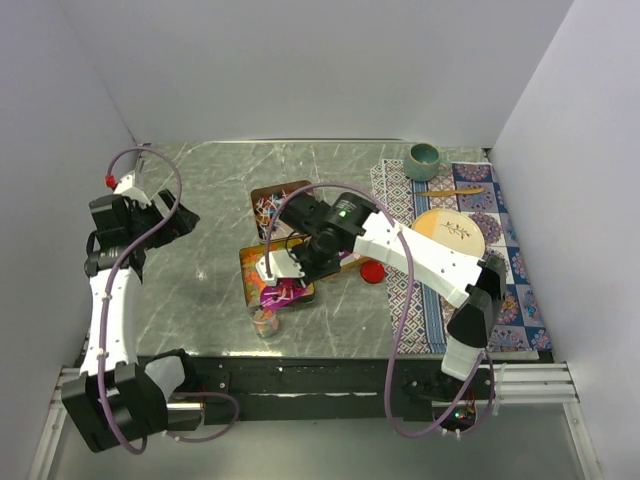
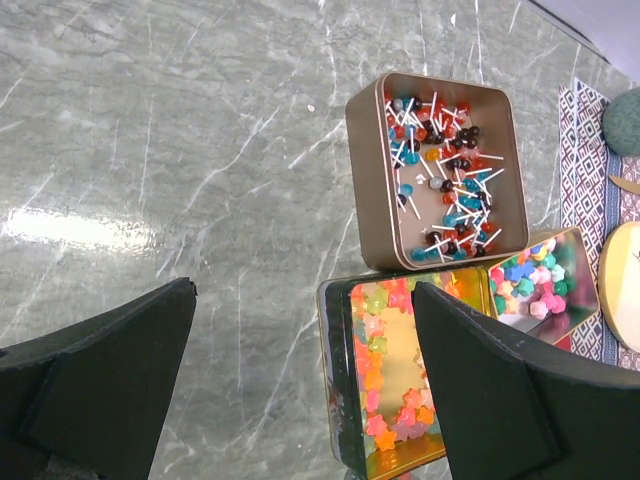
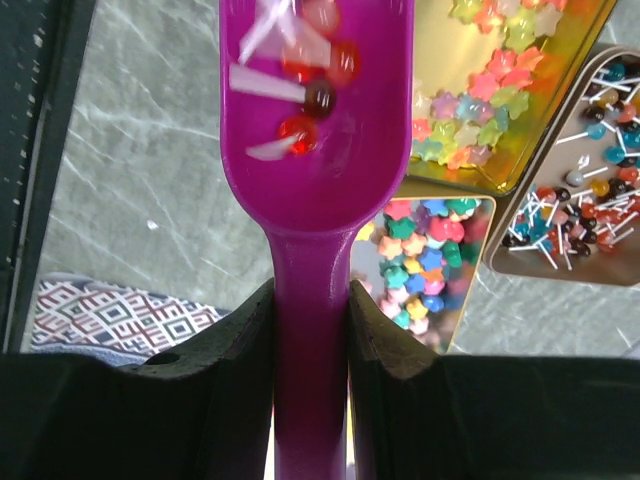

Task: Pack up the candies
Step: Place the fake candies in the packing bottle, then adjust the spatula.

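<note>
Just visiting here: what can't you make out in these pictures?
- Right wrist view: the sweets in the purple plastic scoop are blurred, and the top edge cuts the scoop off.
- Top view: the white right arm covers most of the candy tins; the small round container's contents are too small to tell.
- Left wrist view: a black finger hides part of the gold tin of star-shaped jellies.

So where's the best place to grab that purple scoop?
The purple scoop is best held by its narrow straight handle, from the tail end, as the right gripper does. Its wide bowl holds candies, so stay behind it.
</note>
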You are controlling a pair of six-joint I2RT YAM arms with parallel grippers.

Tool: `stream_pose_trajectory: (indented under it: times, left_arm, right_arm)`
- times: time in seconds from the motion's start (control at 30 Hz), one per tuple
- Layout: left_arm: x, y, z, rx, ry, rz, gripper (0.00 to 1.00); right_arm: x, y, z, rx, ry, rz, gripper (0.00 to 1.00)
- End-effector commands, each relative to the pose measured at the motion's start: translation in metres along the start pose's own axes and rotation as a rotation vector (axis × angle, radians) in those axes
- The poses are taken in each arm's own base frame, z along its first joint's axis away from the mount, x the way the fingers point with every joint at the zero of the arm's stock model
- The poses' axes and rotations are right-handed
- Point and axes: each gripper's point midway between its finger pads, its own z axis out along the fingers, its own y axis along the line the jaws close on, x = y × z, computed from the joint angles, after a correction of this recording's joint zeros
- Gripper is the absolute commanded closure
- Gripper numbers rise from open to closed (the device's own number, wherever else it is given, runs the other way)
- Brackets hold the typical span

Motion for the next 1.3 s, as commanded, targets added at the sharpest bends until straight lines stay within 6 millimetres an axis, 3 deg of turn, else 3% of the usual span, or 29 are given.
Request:
stream_pose_trajectory:
  times: [0.0,0.33,0.57,0.7,0.8,1.07,1.13,1.2,1.23,1.27]
  left_arm:
    - [-0.012,-0.005,-0.010,0.012,-0.079,0.009,0.03]
    - [-0.011,-0.008,-0.016,0.034,-0.097,-0.007,0.03]
    - [-0.014,-0.022,-0.016,0.111,-0.108,-0.039,0.03]
    - [-0.014,-0.039,-0.018,0.205,-0.102,-0.051,0.03]
    - [-0.002,-0.055,-0.020,0.309,-0.054,-0.102,0.03]
    - [0.010,-0.072,-0.026,0.425,-0.008,-0.140,0.03]
    - [0.020,-0.085,-0.034,0.528,0.040,-0.130,0.01]
    - [0.026,-0.106,-0.048,0.685,0.070,-0.087,0.11]
    - [0.038,-0.110,-0.049,0.722,0.105,-0.095,0.31]
    - [0.041,-0.114,-0.052,0.759,0.108,-0.082,0.45]
  right_arm:
    - [0.009,-0.001,-0.009,0.028,0.105,-0.043,1.00]
    - [0.012,-0.010,-0.014,0.082,0.213,-0.052,1.00]
    - [0.017,-0.009,-0.020,0.091,0.273,-0.068,1.00]
    - [0.015,-0.010,-0.025,0.106,0.281,-0.068,1.00]
    - [0.013,-0.011,-0.029,0.109,0.277,-0.059,1.00]
    - [0.013,-0.012,-0.032,0.143,0.278,-0.033,1.00]
    - [0.016,-0.013,-0.032,0.156,0.281,-0.021,1.00]
    - [0.020,-0.021,-0.033,0.205,0.269,0.011,1.00]
    - [0.021,-0.025,-0.035,0.229,0.260,0.028,1.00]
    - [0.020,-0.030,-0.034,0.248,0.242,0.056,1.00]
